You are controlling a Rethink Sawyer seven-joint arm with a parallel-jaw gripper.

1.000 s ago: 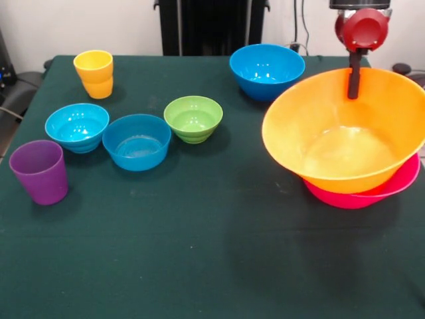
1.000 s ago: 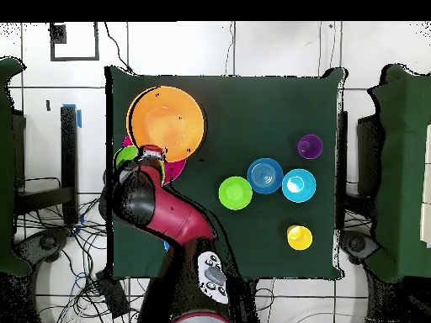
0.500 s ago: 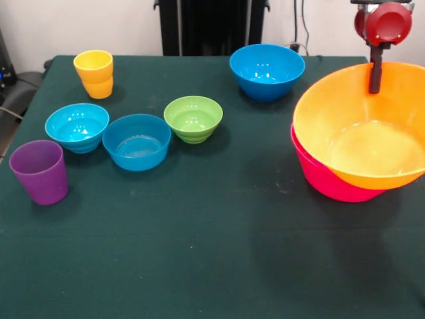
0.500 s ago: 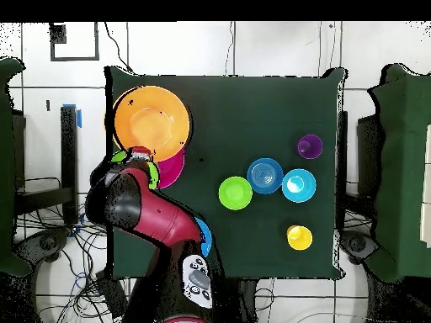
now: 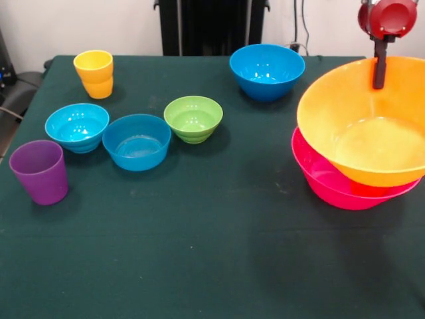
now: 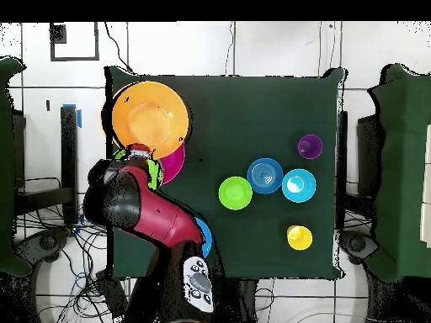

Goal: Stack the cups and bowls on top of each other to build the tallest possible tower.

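Observation:
My gripper (image 5: 379, 72) comes down at the far right and is shut on the far rim of the large orange bowl (image 5: 365, 126). It holds that bowl tilted above the large pink bowl (image 5: 325, 186), which rests on the table. From overhead, the orange bowl (image 6: 150, 113) overlaps the pink bowl (image 6: 173, 161), and a green bowl's edge (image 6: 154, 173) shows beside my arm. The medium blue bowl (image 5: 267, 70) stands at the back. The small green bowl (image 5: 193, 118), small blue bowl (image 5: 137, 141) and cyan bowl (image 5: 77, 126) stand in a row. The purple cup (image 5: 40, 171) and yellow cup (image 5: 93, 73) stand at the left. The orange cup is hidden.
The dark green table (image 5: 212, 266) ends just right of the pink bowl. My arm (image 6: 143, 210) covers part of the table's edge and part of the medium blue bowl (image 6: 204, 237) in the overhead view.
My gripper has carried the orange bowl to the right in the front view and lifted it slightly. The pink bowl beneath shows more, after tipping briefly.

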